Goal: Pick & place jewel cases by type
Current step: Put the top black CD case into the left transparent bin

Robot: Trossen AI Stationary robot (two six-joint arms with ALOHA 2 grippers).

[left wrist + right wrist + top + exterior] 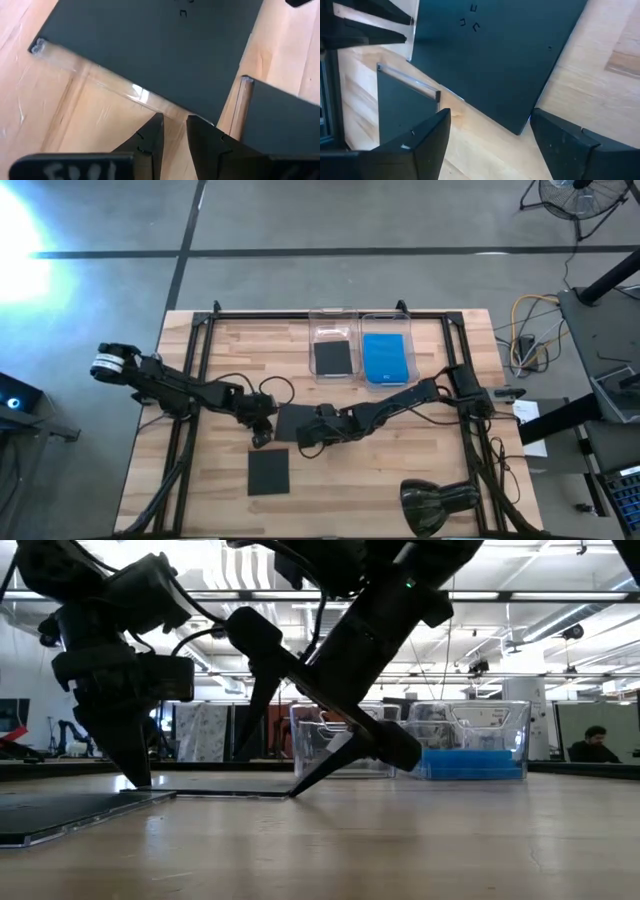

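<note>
The right gripper (pixel 487 137) is spread wide, a black case (pixel 495 60) just ahead of its jaws. The left gripper (pixel 175 135) is nearly pressed together at the case's edge (pixel 145 97). The case could be pushed away if only one finger touches.

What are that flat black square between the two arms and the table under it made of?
The black jewel case looks like matte dark plastic with a clear glossy hinge edge that catches light. The table looks like pale wood: visible plank seams and grain, faint sheen.

Two clear bins (pixel 345 320) stand side by side at the far edge of the wooden table (pixel 400 450). Near the table's front right corner sits a dark lamp-like object (pixel 437 500) (its exact nature is unclear).
</note>
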